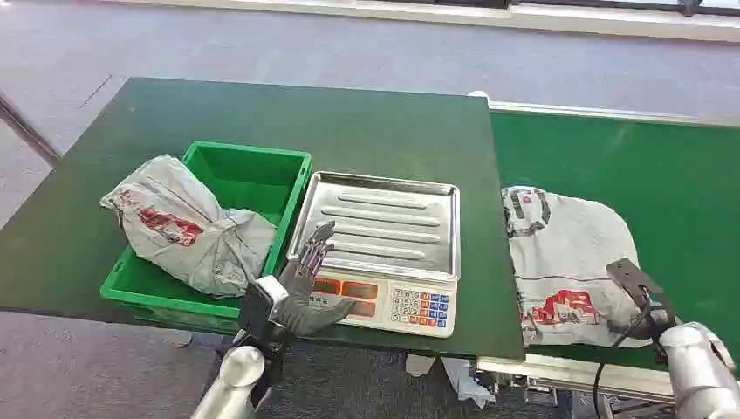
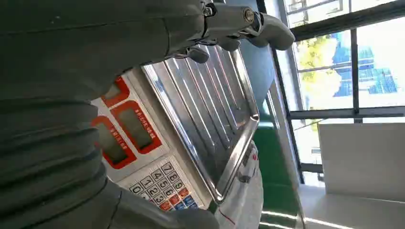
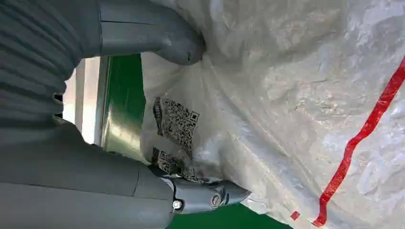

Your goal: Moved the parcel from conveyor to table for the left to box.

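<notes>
A flat white parcel (image 1: 567,253) with red and grey print lies on the green conveyor (image 1: 628,157) at the right. My right hand (image 1: 641,297) is at its near right corner. In the right wrist view the thumb (image 3: 157,40) presses a crease into the parcel (image 3: 286,95) while a finger (image 3: 205,195) lies at its edge, pinching the plastic between them. My left hand (image 1: 305,284) hovers open, fingers spread, over the front left of the scale (image 1: 384,301), holding nothing.
The scale's steel tray (image 1: 384,223) stands mid-table on the green table (image 1: 262,113). A green bin (image 1: 253,175) to its left holds a crumpled grey parcel (image 1: 188,227) that hangs over its left wall. Grey floor lies beyond the table.
</notes>
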Action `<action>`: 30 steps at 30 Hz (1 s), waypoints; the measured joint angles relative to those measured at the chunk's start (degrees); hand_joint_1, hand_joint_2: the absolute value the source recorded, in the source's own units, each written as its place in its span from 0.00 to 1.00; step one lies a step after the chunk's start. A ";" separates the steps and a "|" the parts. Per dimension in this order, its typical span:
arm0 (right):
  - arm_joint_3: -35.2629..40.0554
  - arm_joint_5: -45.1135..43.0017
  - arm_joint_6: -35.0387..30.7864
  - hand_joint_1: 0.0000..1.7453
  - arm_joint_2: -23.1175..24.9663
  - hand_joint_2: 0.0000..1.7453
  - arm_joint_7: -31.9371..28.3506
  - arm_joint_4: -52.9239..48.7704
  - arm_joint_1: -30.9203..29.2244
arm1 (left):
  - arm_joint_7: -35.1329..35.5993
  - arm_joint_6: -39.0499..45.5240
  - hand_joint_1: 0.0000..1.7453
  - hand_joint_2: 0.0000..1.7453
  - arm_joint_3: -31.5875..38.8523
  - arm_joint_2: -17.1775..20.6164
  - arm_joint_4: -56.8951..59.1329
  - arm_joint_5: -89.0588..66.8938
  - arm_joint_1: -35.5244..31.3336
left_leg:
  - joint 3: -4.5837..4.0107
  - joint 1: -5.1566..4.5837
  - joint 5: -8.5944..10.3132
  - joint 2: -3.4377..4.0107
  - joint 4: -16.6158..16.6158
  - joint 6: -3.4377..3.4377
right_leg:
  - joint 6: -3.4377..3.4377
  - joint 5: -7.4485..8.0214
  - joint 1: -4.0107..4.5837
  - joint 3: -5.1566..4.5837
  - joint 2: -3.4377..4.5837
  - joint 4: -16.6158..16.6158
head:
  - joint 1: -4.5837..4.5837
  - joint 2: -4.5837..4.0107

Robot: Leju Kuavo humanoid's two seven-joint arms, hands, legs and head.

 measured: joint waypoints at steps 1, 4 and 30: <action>0.00 0.16 -0.02 1.00 0.02 1.00 0.00 0.07 -0.16 | -0.02 0.07 0.00 1.00 0.00 0.02 0.02 0.00 0.04 | 0.01 0.00 0.00 0.03 0.00 0.00 | 0.00 0.00 -0.01 0.00 0.01 0.00 | -0.02 0.00; 0.00 0.18 -0.02 1.00 0.02 1.00 0.11 0.29 -0.86 | -0.11 0.24 0.00 1.00 0.00 0.02 0.00 0.00 0.15 | 0.03 0.00 0.00 0.03 0.00 0.00 | 0.00 0.00 0.00 0.01 0.03 0.00 | 0.00 0.00; 2.34 2.38 1.66 1.00 2.38 1.00 -2.40 0.81 -2.63 | -0.18 1.16 0.00 1.00 0.00 0.20 -0.66 0.00 1.23 | 0.00 0.00 0.01 -0.03 0.00 0.00 | 0.00 0.00 0.00 0.03 -0.03 0.01 | -0.02 0.00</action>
